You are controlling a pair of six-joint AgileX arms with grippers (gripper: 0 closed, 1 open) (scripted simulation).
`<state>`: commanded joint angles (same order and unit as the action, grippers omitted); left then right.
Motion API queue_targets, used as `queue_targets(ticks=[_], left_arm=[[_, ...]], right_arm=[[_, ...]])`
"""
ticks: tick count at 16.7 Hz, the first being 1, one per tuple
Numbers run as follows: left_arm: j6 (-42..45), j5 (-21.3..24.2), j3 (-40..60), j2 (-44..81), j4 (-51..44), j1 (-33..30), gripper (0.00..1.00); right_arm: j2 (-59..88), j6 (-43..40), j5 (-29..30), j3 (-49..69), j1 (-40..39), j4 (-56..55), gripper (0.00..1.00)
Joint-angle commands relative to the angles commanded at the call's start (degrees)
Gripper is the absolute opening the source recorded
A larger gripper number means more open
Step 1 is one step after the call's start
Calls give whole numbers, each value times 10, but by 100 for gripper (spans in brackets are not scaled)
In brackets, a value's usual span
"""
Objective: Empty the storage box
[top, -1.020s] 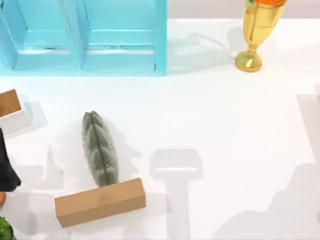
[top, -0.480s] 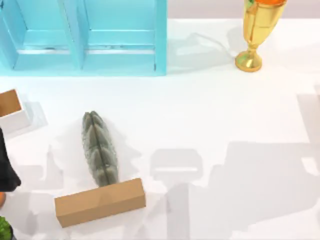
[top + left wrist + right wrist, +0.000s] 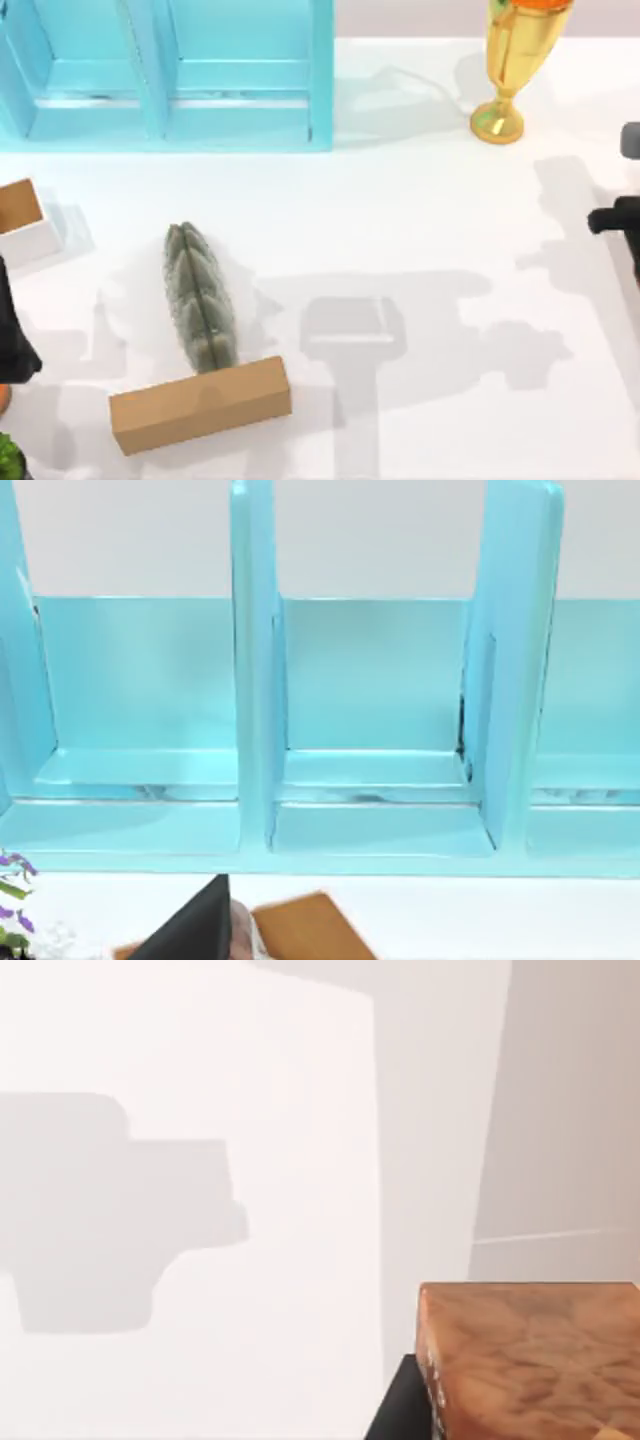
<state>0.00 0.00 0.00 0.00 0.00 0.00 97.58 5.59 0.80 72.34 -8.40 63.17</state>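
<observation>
Storage box [image 3: 320,70]: long axis runs left to right, and its open compartments look bare from above and in the left wrist view. Left gripper [image 3: 195,932] sits in front of the box, facing the compartments. Right gripper [image 3: 615,218] is well off to the box's right. We judge the left arm nearer. A brown block [image 3: 530,1360] lies close to the right gripper. We cannot tell whether either gripper is apart or together.
</observation>
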Motion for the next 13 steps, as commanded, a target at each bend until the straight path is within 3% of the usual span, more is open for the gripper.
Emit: queue_targets(ticks=[6,13], left_arm=[[0,0,0,0,0,0,100],[0,0,0,0,0,0,100]], right_arm=[[6,115,-4,-62,-91,-60,0],[8,140,-6,-85,-103,-77,0]])
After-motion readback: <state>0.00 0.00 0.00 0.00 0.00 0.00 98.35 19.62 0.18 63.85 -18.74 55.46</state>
